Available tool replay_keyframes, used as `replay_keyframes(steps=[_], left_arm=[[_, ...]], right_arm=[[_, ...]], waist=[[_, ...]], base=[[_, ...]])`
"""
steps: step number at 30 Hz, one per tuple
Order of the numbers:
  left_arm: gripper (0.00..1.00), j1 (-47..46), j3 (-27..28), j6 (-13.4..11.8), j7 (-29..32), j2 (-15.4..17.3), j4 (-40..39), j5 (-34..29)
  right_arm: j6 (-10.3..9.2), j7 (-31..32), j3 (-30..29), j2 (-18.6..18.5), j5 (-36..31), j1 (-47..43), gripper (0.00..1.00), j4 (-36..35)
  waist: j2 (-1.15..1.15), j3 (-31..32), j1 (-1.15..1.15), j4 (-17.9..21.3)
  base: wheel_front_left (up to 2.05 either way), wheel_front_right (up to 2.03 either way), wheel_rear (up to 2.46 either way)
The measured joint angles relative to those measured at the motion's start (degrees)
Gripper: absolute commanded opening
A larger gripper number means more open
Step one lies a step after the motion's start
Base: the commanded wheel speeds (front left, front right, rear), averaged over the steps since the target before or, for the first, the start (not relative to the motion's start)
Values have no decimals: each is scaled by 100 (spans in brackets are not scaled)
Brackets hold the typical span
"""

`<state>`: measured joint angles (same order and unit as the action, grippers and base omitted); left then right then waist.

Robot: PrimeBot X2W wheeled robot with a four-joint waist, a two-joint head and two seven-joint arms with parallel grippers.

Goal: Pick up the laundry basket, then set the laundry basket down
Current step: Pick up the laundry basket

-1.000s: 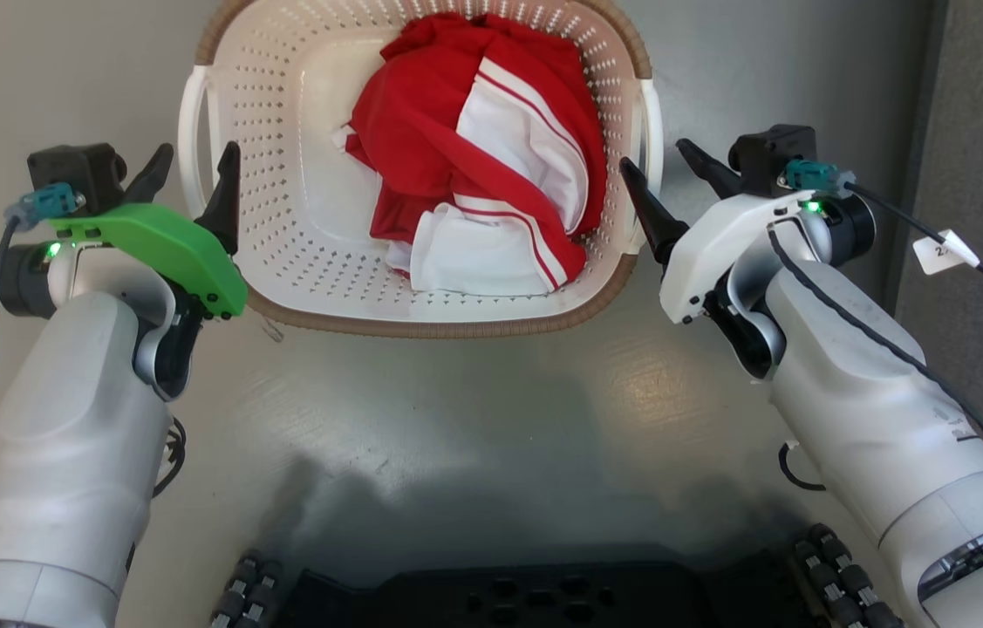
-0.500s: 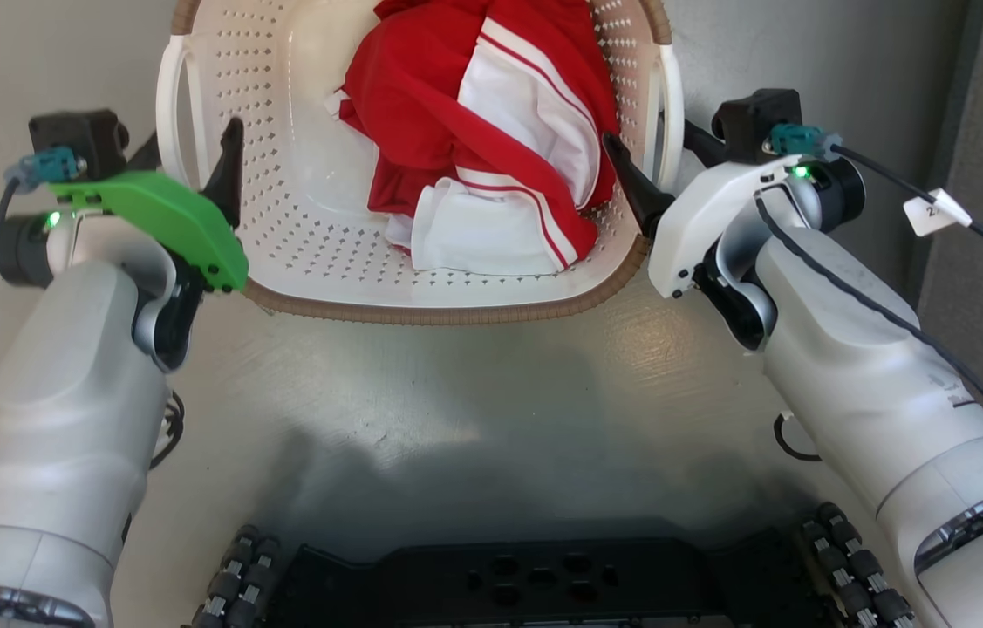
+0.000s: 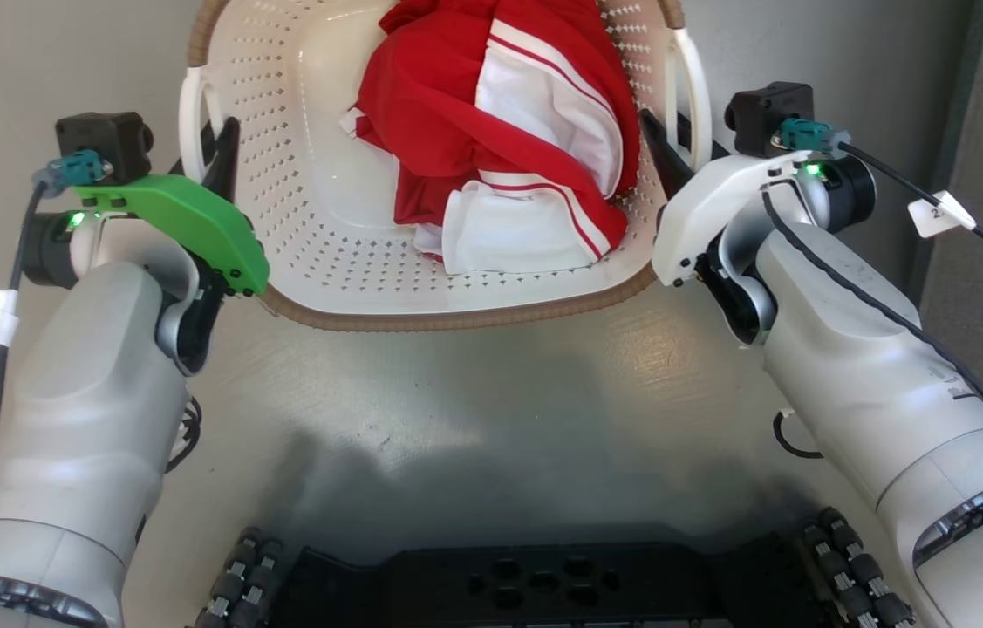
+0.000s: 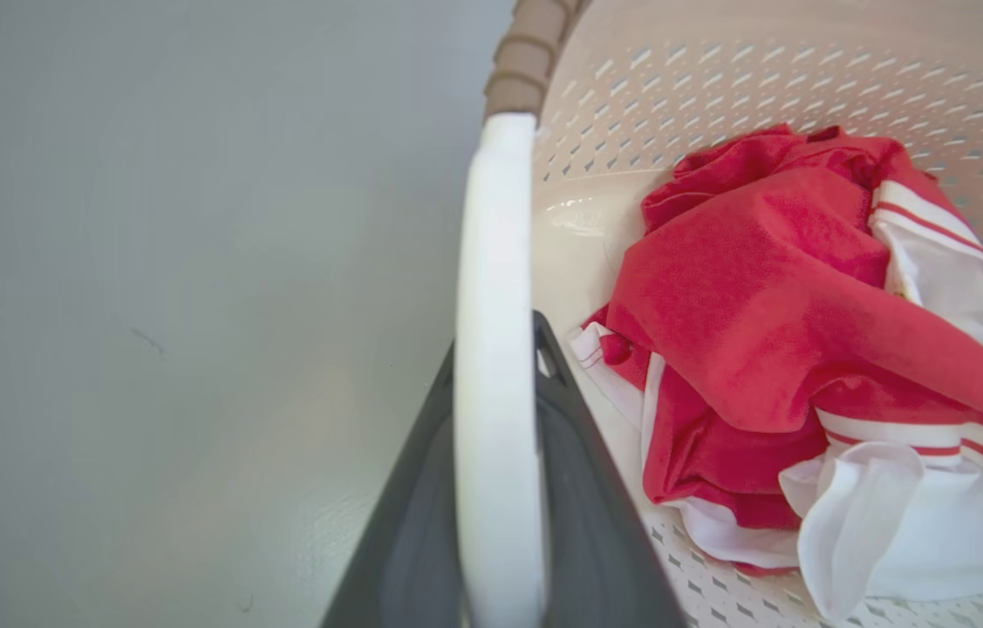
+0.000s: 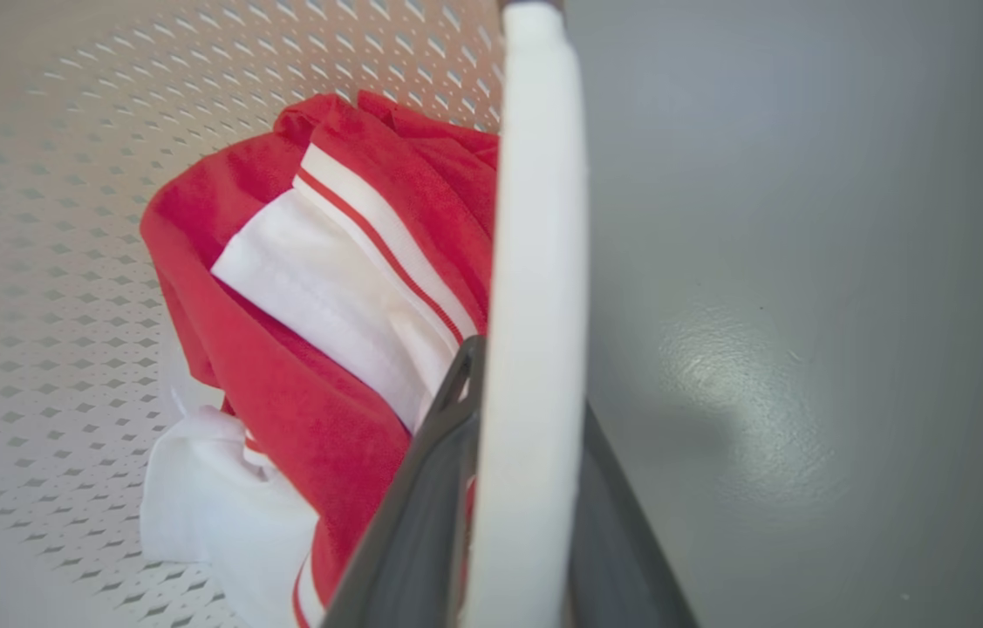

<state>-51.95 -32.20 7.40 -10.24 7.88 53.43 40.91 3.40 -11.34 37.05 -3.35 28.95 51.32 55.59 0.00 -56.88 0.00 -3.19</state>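
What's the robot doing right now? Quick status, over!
Left gripper shut on left handle of laundry basket. Right gripper closing on right handle. Red-and-white clothes inside. Nothing in the way.

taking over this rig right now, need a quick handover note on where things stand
Left gripper: shut on the left handle of the basket, one finger inside the rim, one outside.
Right gripper: closing on the right handle, in the same way.
Basket: straight ahead of the robot, between the two arms, with red and white clothes in it. It is not off the floor yet.
Done: left handle gripped.
Left: lift the basket, then set it down and let go.
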Motion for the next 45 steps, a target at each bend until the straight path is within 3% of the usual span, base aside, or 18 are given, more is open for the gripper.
replay_keyframes(steps=[15, 45], left_arm=[[0, 45, -483, -1, -301, -13, 89, 127], [0, 1016, -1540, -20, -400, 120, 44, 567]], right_arm=[[-47, -229, 46, -13, 564, -138, 0, 154], [-107, -23, 424, 119, 1330, -891, 0, 672]], waist=[[0, 677, 0, 60], [0, 3036, 0, 630]], base=[[0, 0, 0], [0, 0, 0]])
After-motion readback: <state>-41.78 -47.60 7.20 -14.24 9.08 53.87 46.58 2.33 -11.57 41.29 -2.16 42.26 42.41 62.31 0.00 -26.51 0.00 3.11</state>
